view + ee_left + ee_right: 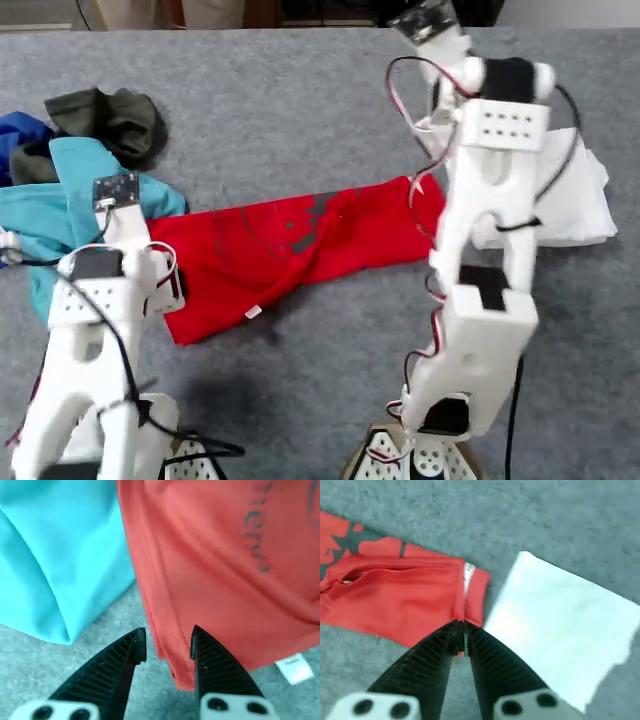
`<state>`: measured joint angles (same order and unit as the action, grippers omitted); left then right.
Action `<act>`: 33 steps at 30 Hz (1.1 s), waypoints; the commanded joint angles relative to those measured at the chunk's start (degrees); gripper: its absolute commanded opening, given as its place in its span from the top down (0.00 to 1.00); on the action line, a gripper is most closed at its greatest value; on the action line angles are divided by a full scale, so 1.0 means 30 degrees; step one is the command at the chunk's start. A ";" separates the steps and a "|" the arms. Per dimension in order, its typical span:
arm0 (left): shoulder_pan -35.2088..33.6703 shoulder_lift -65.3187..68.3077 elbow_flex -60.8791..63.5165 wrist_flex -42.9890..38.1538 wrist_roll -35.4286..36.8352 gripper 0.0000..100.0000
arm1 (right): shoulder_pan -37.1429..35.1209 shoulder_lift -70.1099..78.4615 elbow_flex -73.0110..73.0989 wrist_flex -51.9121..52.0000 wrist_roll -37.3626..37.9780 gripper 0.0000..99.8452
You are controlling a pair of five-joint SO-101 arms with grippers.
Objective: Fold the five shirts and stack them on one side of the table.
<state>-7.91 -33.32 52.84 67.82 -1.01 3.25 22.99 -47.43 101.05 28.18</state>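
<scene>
Left jaws, narrowly apart, straddle a corner of the red shirt (215,555) beside the teal shirt (55,555); right jaws hover shut above its other end, next to the white shirt (560,625).

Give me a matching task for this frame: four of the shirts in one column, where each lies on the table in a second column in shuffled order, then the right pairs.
Shirts:
1. long red fabric shirt
2. crumpled teal fabric shirt
3. folded white fabric shirt
4. bunched dark green fabric shirt

Places:
A. right side of the grey table
B. far left corner
C. stretched across the middle
D. left side, touching the red shirt's end

Pairs: 1-C, 2-D, 3-A, 4-B
</scene>
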 commanded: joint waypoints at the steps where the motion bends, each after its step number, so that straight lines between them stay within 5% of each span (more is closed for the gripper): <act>1: -0.1201 0.2418 -0.1495 -0.0908 0.0234 0.84 | 0.0718 -0.2711 0.1275 0.0322 0.1114 1.00; 16: -0.1758 0.3150 -0.1055 -0.2872 0.1612 0.84 | 0.0864 -0.7634 0.9099 -0.3223 0.2608 1.00; 33: -0.0938 0.6960 -0.0821 -0.4659 0.5538 0.80 | 0.0630 -0.7810 0.9451 -0.3223 0.2520 1.00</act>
<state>-11.16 -14.59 52.13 54.55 14.73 6.07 2.86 -18.86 92.18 35.56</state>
